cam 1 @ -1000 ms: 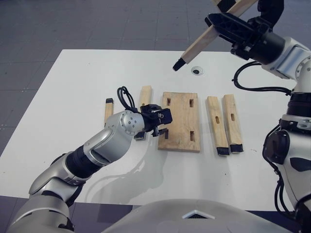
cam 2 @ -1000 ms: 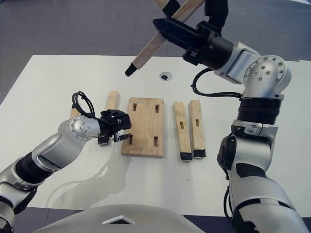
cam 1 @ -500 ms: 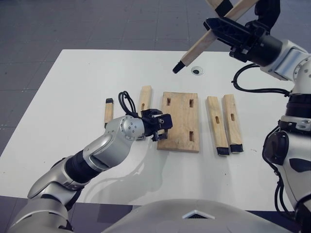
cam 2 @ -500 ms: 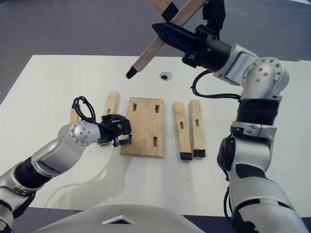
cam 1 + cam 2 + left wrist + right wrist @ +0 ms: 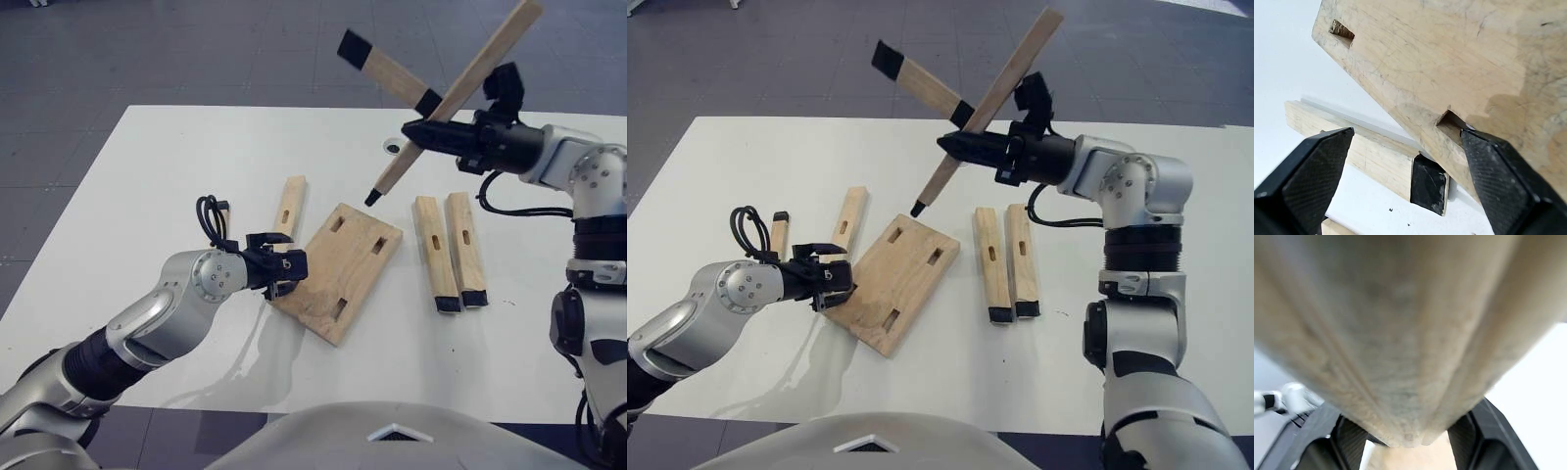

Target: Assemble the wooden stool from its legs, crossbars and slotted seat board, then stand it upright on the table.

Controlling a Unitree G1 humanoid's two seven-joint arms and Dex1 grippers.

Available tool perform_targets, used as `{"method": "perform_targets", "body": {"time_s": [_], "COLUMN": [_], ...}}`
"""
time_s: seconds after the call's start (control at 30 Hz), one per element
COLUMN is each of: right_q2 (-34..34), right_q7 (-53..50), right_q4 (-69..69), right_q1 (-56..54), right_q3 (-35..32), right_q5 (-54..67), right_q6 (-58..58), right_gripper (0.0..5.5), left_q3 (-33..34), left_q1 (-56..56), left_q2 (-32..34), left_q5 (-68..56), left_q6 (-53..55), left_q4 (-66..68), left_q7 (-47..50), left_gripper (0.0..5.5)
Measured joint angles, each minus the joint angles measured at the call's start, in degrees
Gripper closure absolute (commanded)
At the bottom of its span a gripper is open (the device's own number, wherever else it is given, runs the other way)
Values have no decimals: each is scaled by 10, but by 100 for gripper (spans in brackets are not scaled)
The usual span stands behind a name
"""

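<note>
At seat board (image 5: 338, 272) left edge: left jaws agape; crossed legs (image 5: 488, 61) aloft.

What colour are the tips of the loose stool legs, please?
Black tips on pale wood, clearest in the left wrist view.

No readable text, labels or numbers on any surface.

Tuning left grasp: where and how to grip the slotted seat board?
Take the slotted seat board by its thin left edge, from the robot's left, one finger in the slot, one outside. It is a flat slab, too wide to span; the open left gripper sits there.
</note>
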Motion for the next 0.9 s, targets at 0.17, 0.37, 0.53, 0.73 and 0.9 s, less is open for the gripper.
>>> {"method": "perform_targets", "body": {"time_s": [0.17,0.37,0.53,0.73,0.9], "right_q2": [8,14,7,0,19], "right_q7": [1,14,34,57,44], "right_q4": [50,17,5,42,72], "right_q1": [22,63,86,87,85], "right_q3": [33,50,72,90,91], "right_q5": [-69,-85,-99,-124,-141], "right_q6": [-73,-82,-81,-136,-193], "right_gripper": [347,347,347,347,347], "left_q3": [11,15,21,23,24], "left_q1": [0,4,7,10,15], "left_q2": [-6,-17,-27,-37,-45], "left_q5": [2,14,24,35,36], "left_q6": [-3,2,6,7,7], "left_q4": [6,6,6,8,5], "left_q7": [-16,-19,-23,-24,-24], "left_gripper": [146,146,146,146,146]}}
